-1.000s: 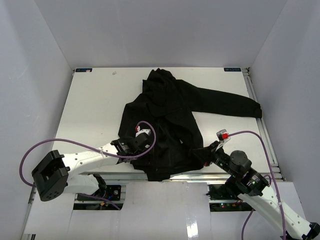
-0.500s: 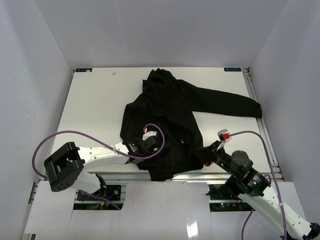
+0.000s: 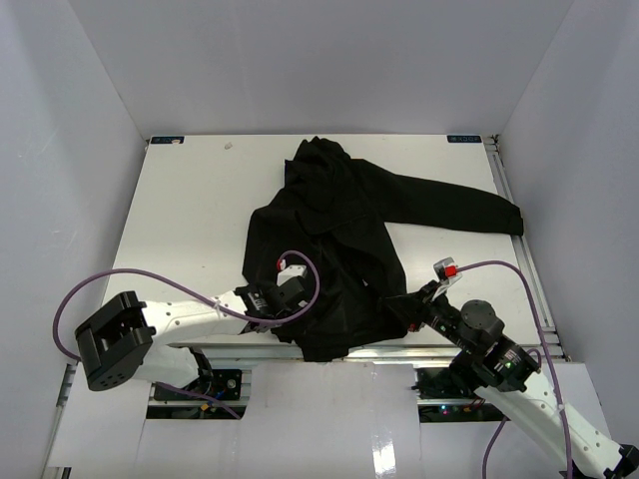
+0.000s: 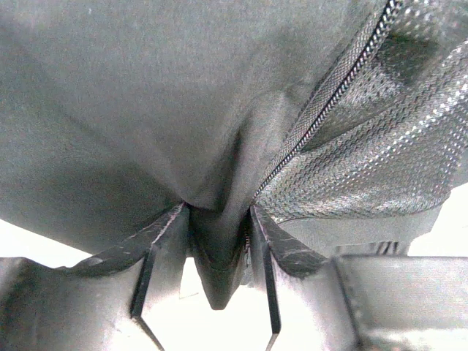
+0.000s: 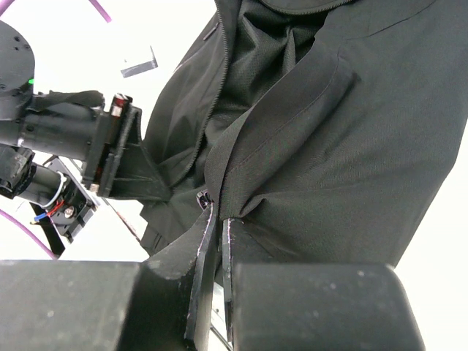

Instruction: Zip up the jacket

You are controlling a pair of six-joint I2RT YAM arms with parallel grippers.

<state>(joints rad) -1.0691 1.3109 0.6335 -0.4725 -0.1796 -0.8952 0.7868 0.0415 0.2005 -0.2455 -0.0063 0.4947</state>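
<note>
the jacket (image 3: pixel 344 225) lies rumpled in the middle of the top view, one sleeve stretched right, hem at the lower edge of the table (image 3: pixel 190 210). the left gripper (image 4: pixel 217 212) pinches a fabric fold beside the zipper (image 4: pixel 329 95). the right gripper (image 5: pixel 218 216) is clamped narrow on the hem.

Two white arms with black joints. The left arm (image 3: pixel 190 317) has a purple cable (image 3: pixel 110 279); the right arm (image 3: pixel 539 409) has another cable (image 3: pixel 489 262) and a red-capped part (image 3: pixel 445 267) at its 11 o'clock end. The left gripper (image 4: pixel 217 219) has flat, dark, scuffed fingers (image 4: pixel 157 241).
</note>
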